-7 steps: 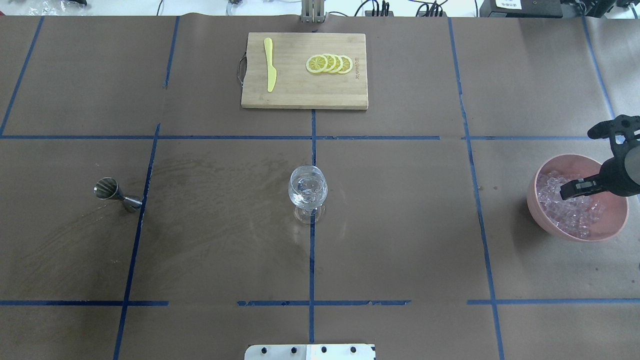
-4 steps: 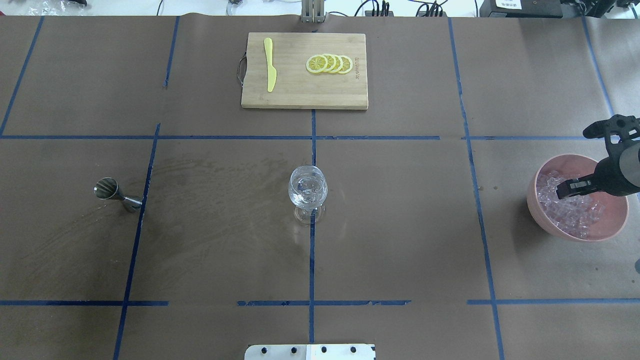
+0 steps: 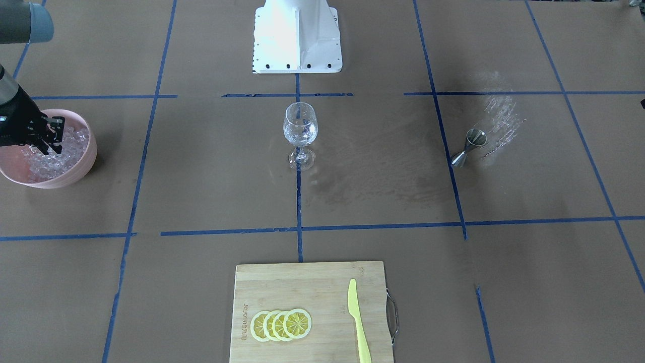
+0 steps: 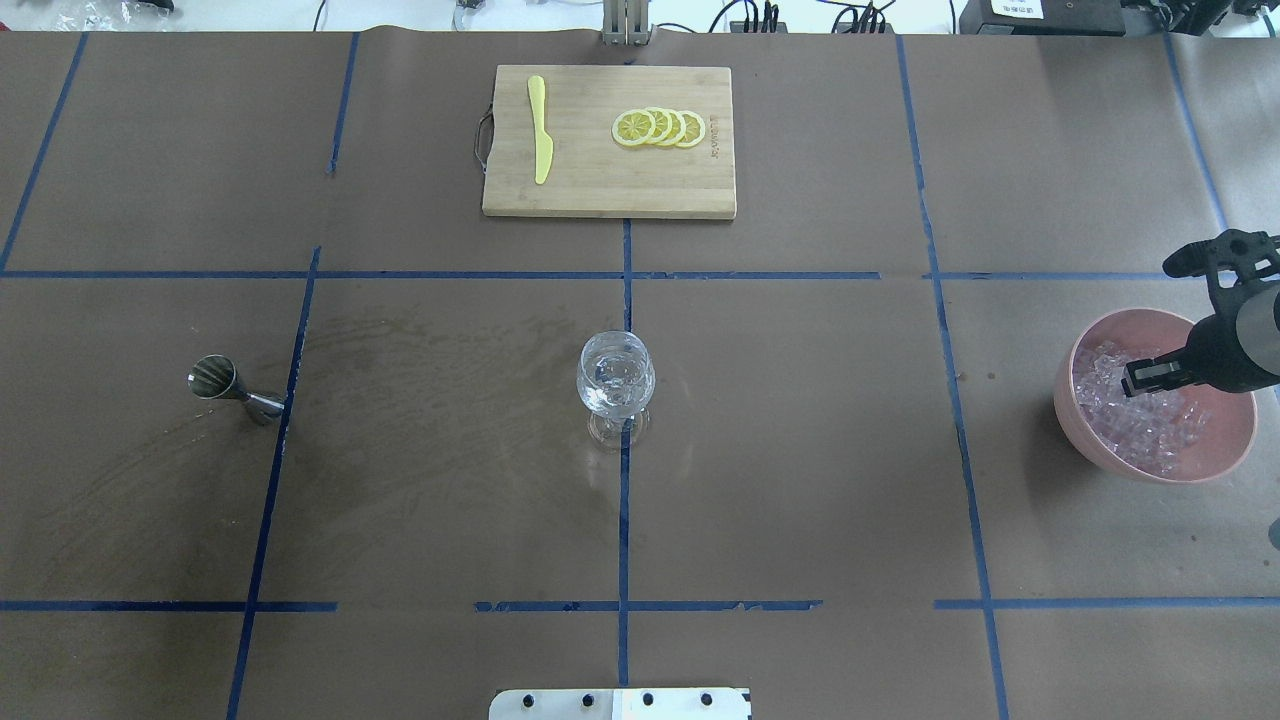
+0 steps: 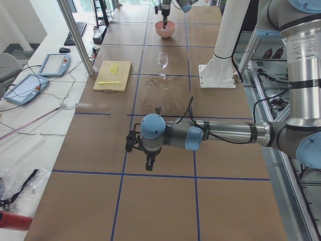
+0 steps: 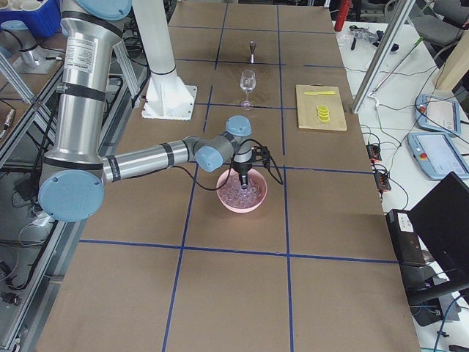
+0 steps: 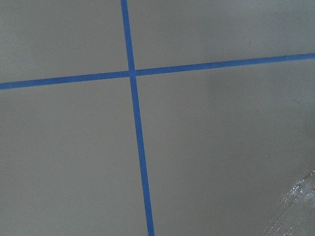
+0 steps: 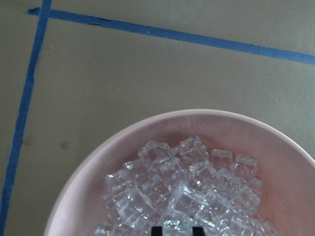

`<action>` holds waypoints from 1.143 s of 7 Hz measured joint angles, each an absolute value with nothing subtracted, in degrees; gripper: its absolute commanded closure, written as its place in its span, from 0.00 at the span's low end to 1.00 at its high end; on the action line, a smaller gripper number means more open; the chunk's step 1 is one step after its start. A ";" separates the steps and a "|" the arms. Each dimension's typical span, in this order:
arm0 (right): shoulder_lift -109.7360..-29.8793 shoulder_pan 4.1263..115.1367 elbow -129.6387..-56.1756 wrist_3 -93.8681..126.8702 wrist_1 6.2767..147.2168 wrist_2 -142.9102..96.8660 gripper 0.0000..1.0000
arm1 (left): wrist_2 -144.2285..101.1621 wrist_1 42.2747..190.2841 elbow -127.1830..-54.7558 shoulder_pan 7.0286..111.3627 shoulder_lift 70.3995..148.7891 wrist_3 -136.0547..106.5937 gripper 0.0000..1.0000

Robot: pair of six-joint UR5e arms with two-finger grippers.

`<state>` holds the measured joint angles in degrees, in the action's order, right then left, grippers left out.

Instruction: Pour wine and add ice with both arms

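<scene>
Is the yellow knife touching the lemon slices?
No, the yellow knife lies apart from the lemon slices, with bare cutting board between them.

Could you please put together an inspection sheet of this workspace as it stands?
Surface: brown paper with a blue tape grid; smear marks left of the glass.
Job's things: wine glass at centre; jigger; pink bowl holding ice.
Clutter: cutting board bearing lemon slices and a yellow knife.
Claws: right claw tips down in the ice, grip unclear; left claw above bare paper, state unreadable.
Cables: bundle at the far edge.
Surroundings: side bench with pendants.
</scene>
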<state>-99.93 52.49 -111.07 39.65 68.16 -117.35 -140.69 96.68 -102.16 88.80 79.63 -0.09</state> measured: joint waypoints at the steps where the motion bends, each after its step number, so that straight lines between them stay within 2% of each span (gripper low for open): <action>1: -99.94 52.75 -112.82 39.57 68.65 -117.51 1.00 | -140.67 96.68 -102.15 88.80 79.63 -0.09 0.00; 3: -98.40 54.73 -119.02 39.40 74.61 -117.96 1.00 | -140.65 96.66 -102.13 88.77 79.63 -0.09 0.00; 4: -94.21 55.88 -122.00 39.44 81.14 -117.97 1.00 | -140.50 96.61 -102.17 88.78 79.63 -0.09 0.00; 8: -69.18 52.33 -124.05 44.01 105.02 -116.04 1.00 | -139.03 96.21 -102.69 88.69 79.64 -0.09 0.00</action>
<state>-69.18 52.33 -124.05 44.01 105.02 -116.04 -139.03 96.21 -102.69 88.69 79.64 -0.09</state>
